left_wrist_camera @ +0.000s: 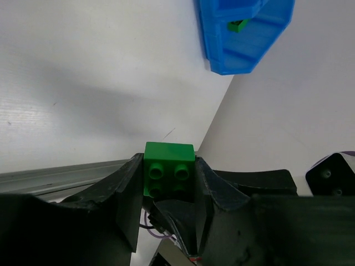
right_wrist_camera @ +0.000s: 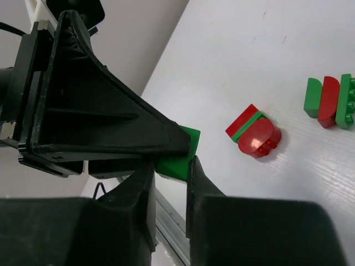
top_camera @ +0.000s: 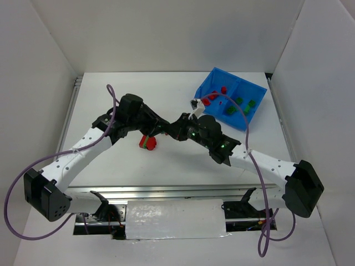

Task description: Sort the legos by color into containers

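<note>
A green lego [left_wrist_camera: 169, 156] sits pinched between the fingers of my left gripper [left_wrist_camera: 169, 169]. My right gripper [right_wrist_camera: 170, 169] meets it from the other side, with its jaws shut on the same green lego [right_wrist_camera: 178, 162]. Both grippers [top_camera: 166, 129] [top_camera: 178, 129] join above the table's middle. On the table lies a red and green stack of legos [right_wrist_camera: 254, 133] [top_camera: 147, 143], and a second stack [right_wrist_camera: 328, 101] lies further off. The blue bin [top_camera: 222, 75] stands at the back right, with red legos [top_camera: 213, 95] in its left compartment and green legos [top_camera: 244, 104] in its right.
White walls close in the table on the left, back and right. A metal rail runs along the near edge [top_camera: 166, 193]. The blue bin [left_wrist_camera: 244, 44] shows at the top of the left wrist view with a green brick [left_wrist_camera: 238, 25] inside.
</note>
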Tool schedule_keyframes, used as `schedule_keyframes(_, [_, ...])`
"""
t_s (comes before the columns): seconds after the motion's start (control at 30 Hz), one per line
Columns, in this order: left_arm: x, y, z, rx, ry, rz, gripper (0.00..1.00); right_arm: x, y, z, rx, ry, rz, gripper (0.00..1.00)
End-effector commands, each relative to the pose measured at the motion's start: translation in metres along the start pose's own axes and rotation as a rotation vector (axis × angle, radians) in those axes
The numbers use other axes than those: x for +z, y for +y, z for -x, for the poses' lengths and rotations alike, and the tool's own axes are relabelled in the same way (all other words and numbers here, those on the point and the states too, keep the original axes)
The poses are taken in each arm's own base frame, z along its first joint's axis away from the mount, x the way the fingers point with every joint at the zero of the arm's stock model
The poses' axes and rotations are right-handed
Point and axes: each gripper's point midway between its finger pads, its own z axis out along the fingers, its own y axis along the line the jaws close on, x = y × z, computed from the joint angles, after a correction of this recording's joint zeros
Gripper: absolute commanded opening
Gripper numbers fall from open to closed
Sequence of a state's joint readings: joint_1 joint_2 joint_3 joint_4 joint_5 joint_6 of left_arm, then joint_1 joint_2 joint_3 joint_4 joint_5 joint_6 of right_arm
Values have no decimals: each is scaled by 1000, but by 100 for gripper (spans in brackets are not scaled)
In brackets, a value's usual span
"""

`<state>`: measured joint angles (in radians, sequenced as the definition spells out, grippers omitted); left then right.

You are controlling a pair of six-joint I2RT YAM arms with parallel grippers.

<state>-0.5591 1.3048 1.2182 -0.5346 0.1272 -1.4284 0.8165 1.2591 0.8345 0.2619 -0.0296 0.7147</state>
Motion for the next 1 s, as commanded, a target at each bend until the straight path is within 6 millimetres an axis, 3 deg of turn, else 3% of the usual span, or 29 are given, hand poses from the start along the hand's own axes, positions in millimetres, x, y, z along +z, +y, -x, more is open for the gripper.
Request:
schedule_keyframes(0.0, [-15,-21,-8,7,35,-84,0,6,26,36,-15,-119,52,0])
schedule_keyframes(0.03, [-14,-21,-8,13,31,-86,7,5,26,36,-20,-119,50,0])
schedule_keyframes(0.1, [-14,-24,-5,59,19,-103,54,2,26,37,-19,-126,51,0])
schedule_keyframes(0.13, [-18,-35,-1,83,0,-127,99,1,16,34,-10,-126,20,0])
schedule_keyframes(0.2, [-16,-29,8,156,-39,-64,99,-4,-6,30,-1,-112,-45,0])
schedule_keyframes(0.23, [-24,-41,24,180,-103,-67,100,-7,-17,33,18,-117,-79,0])
schedule_keyframes(0.27, [-28,-28,30,223,-114,3,99,-17,-32,48,30,-159,-117,0])
schedule_keyframes(0.3, [-28,-24,45,240,-150,37,99,-25,-52,46,43,-153,-174,0])
schedule_keyframes(0.33, [-35,-28,60,272,-209,51,99,-33,-65,54,54,-175,-219,0])
schedule_keyframes(0.37, [-39,-22,70,347,-245,90,100,-49,-90,81,65,-257,-303,0])
schedule_keyframes(0.43, [-38,-2,89,439,-309,201,100,-73,-129,100,83,-287,-499,0])
schedule_keyframes(0.47, [-36,8,94,532,-305,251,99,-84,-152,113,81,-315,-611,0])
schedule_keyframes(0.5, [-25,28,98,568,-277,330,99,-108,-179,137,115,-344,-737,0])
schedule_keyframes(0.57, [-14,50,100,628,-237,418,99,-117,-214,152,143,-327,-842,0])
schedule_keyframes(0.6, [-5,64,102,655,-213,472,99,-131,-229,176,171,-336,-870,0])
schedule_keyframes(0.63, [1,81,101,653,-194,517,99,-134,-237,185,172,-330,-882,0])
schedule_keyframes(0.67, [1,89,104,641,-206,552,100,-130,-260,186,191,-294,-930,0])
schedule_keyframes(0.7, [4,95,103,637,-196,566,100,-136,-263,205,192,-299,-969,0])
schedule_keyframes(0.73, [9,101,101,637,-184,564,100,-139,-274,212,205,-292,-1002,0])
schedule_keyframes(0.77, [12,103,98,633,-176,559,99,-142,-304,212,244,-259,-1071,0])
schedule_keyframes(0.8, [13,107,96,631,-164,553,99,-146,-307,231,245,-272,-1084,5])
schedule_keyframes(0.83, [17,103,96,638,-167,528,100,-141,-327,226,270,-234,-1109,6])
schedule_keyframes(0.9, [19,103,95,647,-161,515,99,-135,-328,242,282,-237,-1065,11])
schedule_keyframes(0.93, [19,104,95,656,-158,517,99,-136,-338,243,296,-235,-1073,15])
schedule_keyframes(0.97, [19,103,95,660,-159,519,100,-133,-339,252,285,-256,-1057,39])
